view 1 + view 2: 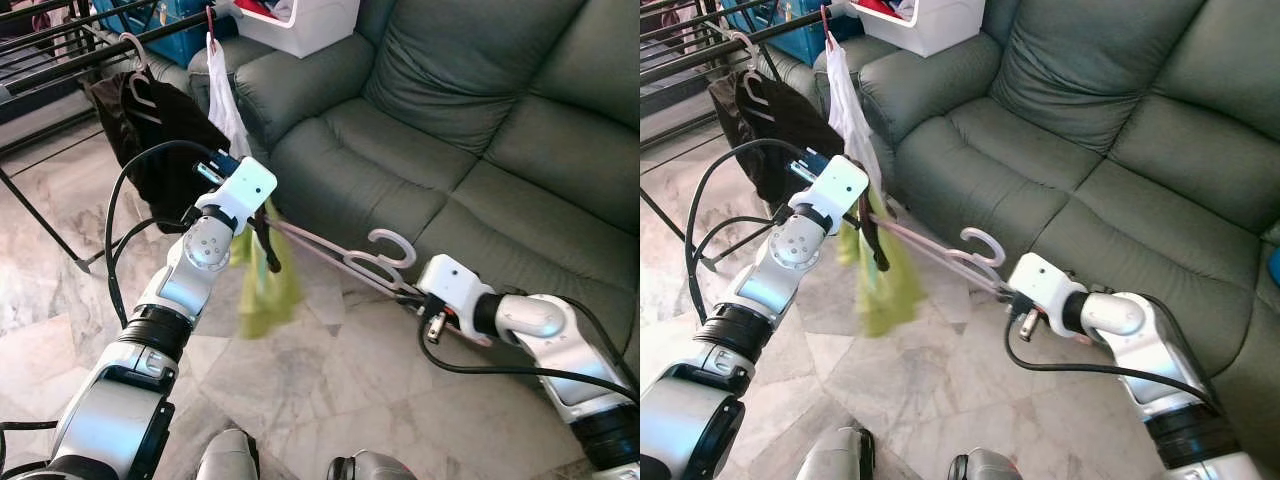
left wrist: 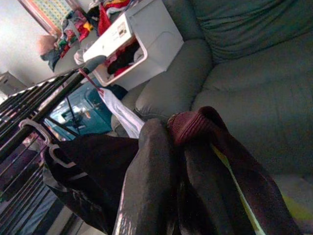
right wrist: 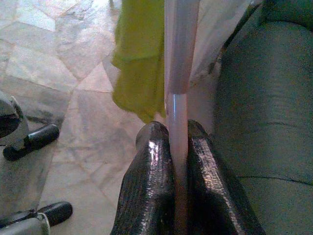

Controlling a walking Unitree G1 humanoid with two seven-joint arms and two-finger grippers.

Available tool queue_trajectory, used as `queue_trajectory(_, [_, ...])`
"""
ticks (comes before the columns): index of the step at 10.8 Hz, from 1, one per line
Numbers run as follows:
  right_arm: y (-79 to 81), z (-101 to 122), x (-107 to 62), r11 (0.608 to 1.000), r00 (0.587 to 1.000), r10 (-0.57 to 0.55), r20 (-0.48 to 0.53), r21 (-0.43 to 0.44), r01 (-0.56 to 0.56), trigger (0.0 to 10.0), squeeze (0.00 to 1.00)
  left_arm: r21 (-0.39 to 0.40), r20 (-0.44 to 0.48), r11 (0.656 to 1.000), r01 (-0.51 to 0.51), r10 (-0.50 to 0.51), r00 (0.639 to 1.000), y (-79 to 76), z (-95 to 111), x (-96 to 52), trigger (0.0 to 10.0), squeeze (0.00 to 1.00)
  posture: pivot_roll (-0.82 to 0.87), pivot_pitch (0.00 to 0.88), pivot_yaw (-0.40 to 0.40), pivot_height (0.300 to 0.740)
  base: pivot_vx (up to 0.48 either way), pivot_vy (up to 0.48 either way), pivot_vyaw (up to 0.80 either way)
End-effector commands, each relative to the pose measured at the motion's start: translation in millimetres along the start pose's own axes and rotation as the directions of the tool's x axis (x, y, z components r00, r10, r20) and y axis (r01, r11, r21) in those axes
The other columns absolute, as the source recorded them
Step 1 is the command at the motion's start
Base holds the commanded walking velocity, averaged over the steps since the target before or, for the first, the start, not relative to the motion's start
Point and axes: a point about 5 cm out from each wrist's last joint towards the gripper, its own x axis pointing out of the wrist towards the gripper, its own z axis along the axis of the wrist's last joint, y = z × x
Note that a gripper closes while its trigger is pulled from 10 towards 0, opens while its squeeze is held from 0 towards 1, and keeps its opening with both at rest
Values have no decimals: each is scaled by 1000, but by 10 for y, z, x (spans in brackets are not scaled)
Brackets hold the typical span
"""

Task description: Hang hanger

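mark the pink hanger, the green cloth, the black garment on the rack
pink hanger [image 1: 385, 252], left eye view, its hook.
green cloth [image 1: 268, 295], left eye view, hanging middle.
black garment [image 1: 165, 140], left eye view, centre of the fabric.

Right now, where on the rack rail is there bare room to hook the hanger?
Crowded: black garment and white garment hang close together on the drying rack. The rail beyond the black garment looks bare. Pink hanger spans left gripper and right gripper.
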Motion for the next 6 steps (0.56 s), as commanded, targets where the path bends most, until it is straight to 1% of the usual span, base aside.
queue_trajectory(1, [-6, 28, -7, 1000, 1000, -3, 12, -2, 3, 10000, 0, -6, 28, 1000, -14, 14, 1000, 37, 65, 5, 10000, 0, -37, 79, -59, 740, 0, 0, 0])
queue_trajectory(3, [-8, 47, -17, 1000, 1000, -2, 16, 7, 2, 10000, 0, -18, 21, 1000, -17, 18, 1000, 17, 74, 10, 10000, 0, -41, 80, -58, 740, 0, 0, 0])
queue_trajectory(4, [21, 131, -18, 1000, 999, 20, 41, 1, -20, 10000, 0, -7, 5, 1000, -25, 25, 1000, 18, 28, 15, 10000, 0, -45, 80, -57, 740, 0, 0, 0])
queue_trajectory(5, [24, 159, -15, 1000, 999, 20, 50, 9, -20, 10000, 0, -4, 2, 1000, -27, 27, 1000, 33, 19, 15, 10000, 0, -45, 80, -57, 740, 0, 0, 0])
queue_trajectory(6, [9, 126, -10, 1000, 999, 10, 40, 17, -11, 10000, 0, -13, 8, 999, -29, 29, 1000, 55, 53, 27, 10000, 0, -45, 79, -58, 740, 0, 0, 0])
